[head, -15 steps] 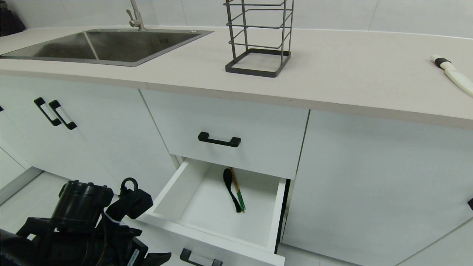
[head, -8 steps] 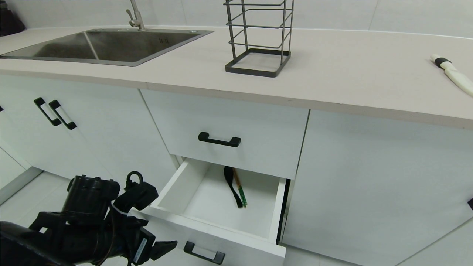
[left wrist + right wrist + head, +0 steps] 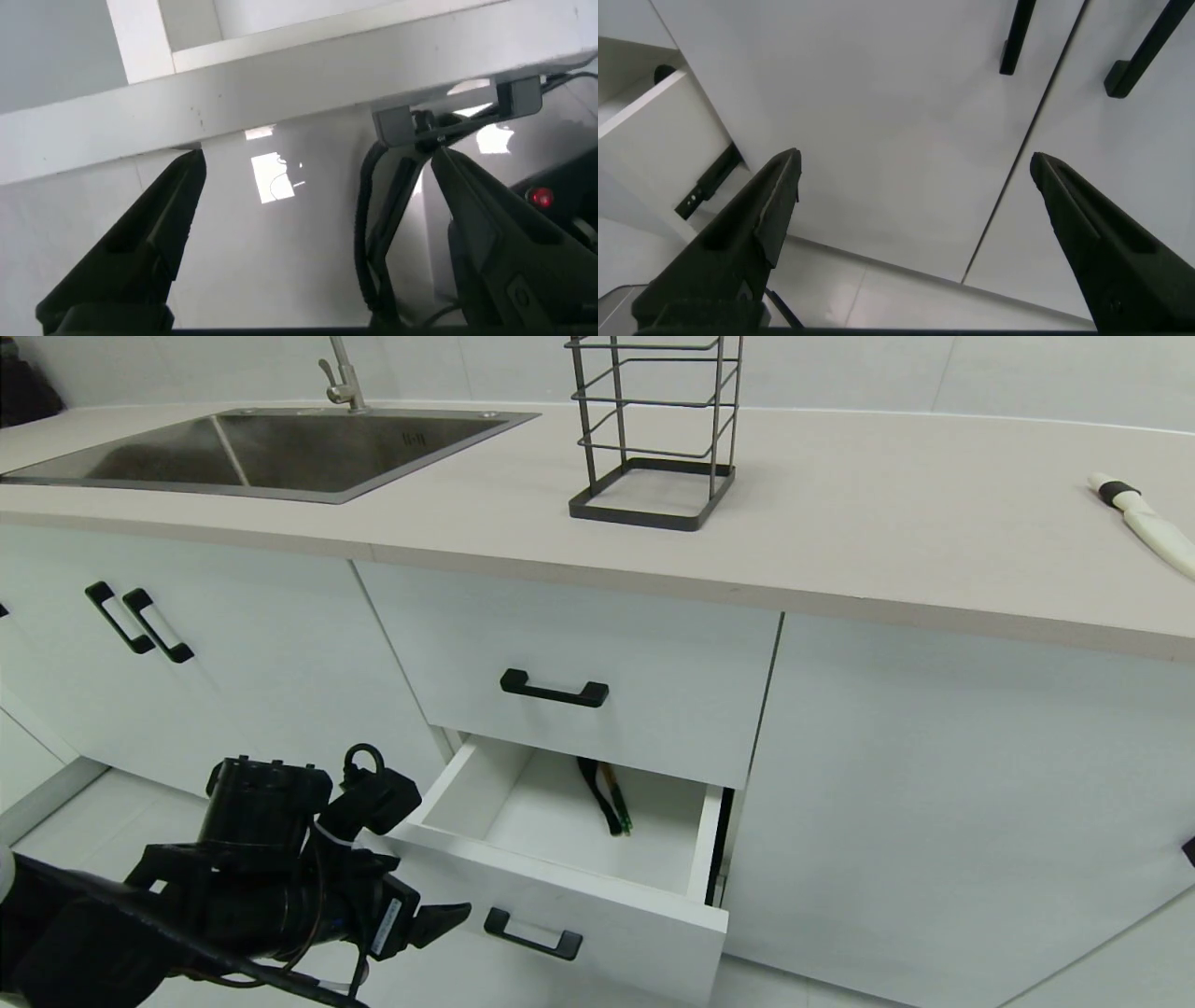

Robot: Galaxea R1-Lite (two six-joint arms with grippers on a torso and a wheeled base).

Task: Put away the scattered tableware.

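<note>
The lower drawer [image 3: 597, 887] stands partly open. Inside lie a black spoon [image 3: 594, 791] and green-tipped chopsticks [image 3: 618, 807], their far ends hidden under the upper drawer front. My left gripper [image 3: 439, 922] is low at the left, open, its tip at the drawer front just left of the black handle [image 3: 532, 937]. In the left wrist view the left gripper [image 3: 316, 159] is open below the drawer's white edge [image 3: 280, 79], holding nothing. In the right wrist view the right gripper [image 3: 915, 161] is open, facing white cabinet doors [image 3: 906, 112].
On the counter [image 3: 840, 523] stand a wire rack [image 3: 653, 439] and, at the far right, a white-handled knife [image 3: 1146, 523]. A steel sink [image 3: 271, 448] is set in at the left. The upper drawer [image 3: 579, 672] is shut. Black door handles [image 3: 140, 623] jut out at the left.
The lower drawer has slid inward, hiding more of the spoon and chopsticks. My left gripper has moved forward along with the drawer front.
</note>
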